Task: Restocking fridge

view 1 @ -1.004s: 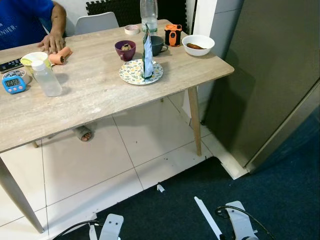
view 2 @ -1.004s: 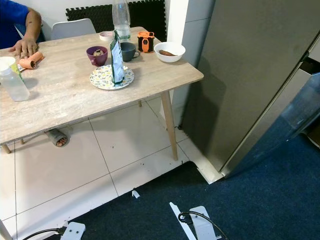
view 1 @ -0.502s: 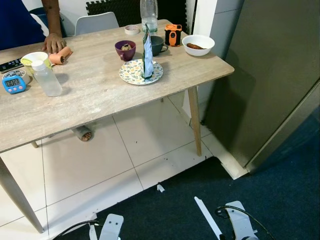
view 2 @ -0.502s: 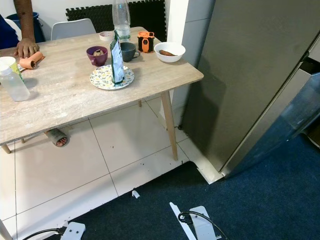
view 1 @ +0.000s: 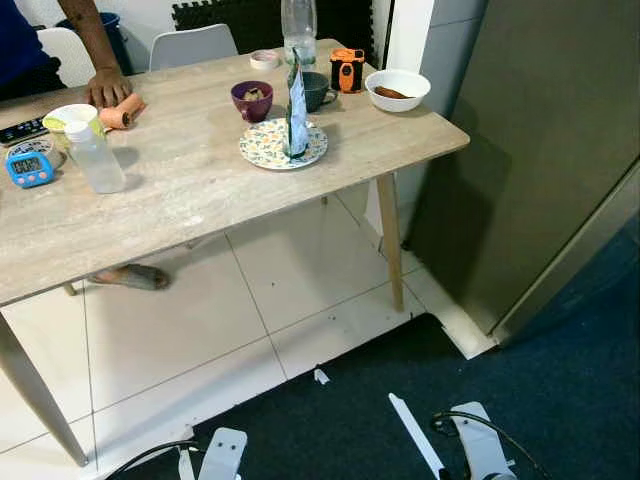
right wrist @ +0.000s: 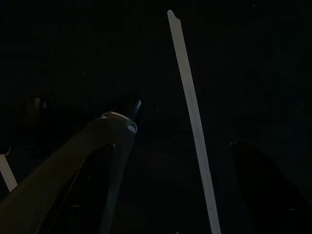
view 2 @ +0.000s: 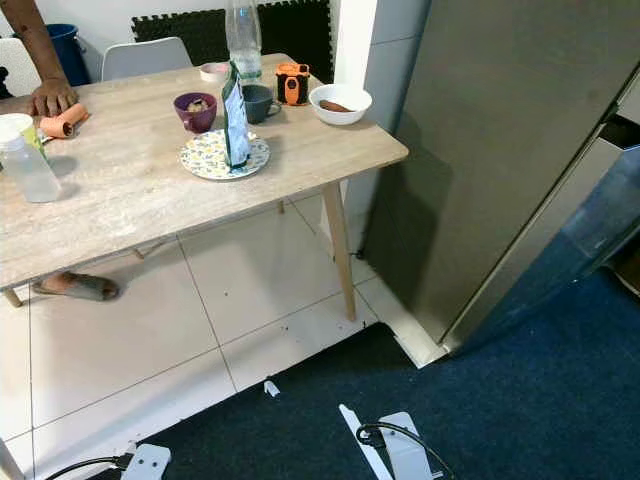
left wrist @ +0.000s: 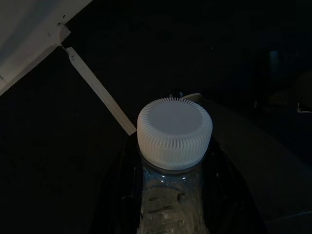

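**One bottle in hand, two on the tabletop**

The left gripper (left wrist: 170, 195) clasped one white-capped bottle (left wrist: 174, 141) over dark carpet. On the tabletop (view 1: 200, 190) stood two bottles — a squat one (view 1: 92, 155), a tall one (view 1: 297, 25) — plus two cups and one white bowl (view 1: 397, 88). The right gripper's opening: cannot tell. Grey fridge (view 2: 510, 150) at right.

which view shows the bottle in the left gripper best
The left wrist view: the clear bottle with its white ribbed cap sits between the left gripper's dark jaws, seen from above. The eye views take in the table and fridge instead.
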Tool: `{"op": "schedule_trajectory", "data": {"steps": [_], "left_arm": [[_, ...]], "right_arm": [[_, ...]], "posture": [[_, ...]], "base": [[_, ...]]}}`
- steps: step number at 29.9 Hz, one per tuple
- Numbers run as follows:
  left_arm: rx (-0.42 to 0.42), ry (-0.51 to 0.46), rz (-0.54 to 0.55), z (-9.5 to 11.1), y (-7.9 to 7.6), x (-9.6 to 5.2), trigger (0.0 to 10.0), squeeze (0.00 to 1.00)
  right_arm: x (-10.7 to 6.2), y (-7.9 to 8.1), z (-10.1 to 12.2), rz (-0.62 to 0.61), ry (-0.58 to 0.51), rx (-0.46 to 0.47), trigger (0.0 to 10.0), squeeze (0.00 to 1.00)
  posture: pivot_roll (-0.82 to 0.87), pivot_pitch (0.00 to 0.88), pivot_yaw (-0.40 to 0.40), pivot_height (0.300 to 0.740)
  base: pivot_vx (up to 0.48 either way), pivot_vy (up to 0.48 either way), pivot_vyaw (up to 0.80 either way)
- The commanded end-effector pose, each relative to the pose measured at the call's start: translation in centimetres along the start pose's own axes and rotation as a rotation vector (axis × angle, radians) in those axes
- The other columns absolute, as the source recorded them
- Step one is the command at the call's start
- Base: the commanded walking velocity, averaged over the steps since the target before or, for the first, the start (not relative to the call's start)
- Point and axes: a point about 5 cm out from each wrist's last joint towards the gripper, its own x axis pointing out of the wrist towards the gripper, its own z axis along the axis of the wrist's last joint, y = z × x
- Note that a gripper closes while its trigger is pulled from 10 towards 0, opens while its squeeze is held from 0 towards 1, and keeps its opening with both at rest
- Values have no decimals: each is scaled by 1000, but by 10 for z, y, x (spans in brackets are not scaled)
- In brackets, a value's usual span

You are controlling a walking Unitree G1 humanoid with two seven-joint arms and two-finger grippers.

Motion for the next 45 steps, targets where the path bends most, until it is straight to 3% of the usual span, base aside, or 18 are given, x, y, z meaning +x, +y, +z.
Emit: {"op": "schedule_trajectory", "data": {"steps": [1,45], "left_arm": [[-31,49,-111,-13,-31,2,10000,0],[-42,46,-108,-13,-31,2,10000,0]], "right_arm": [[-1,-1,-7,-1,13,5,10000,0],[-1,0,-9,1,18,2,10000,0]], "posture": [[-24,126,-48,740],[-26,131,-47,740]], "base": [[0,0,0],[0,0,0]]}}
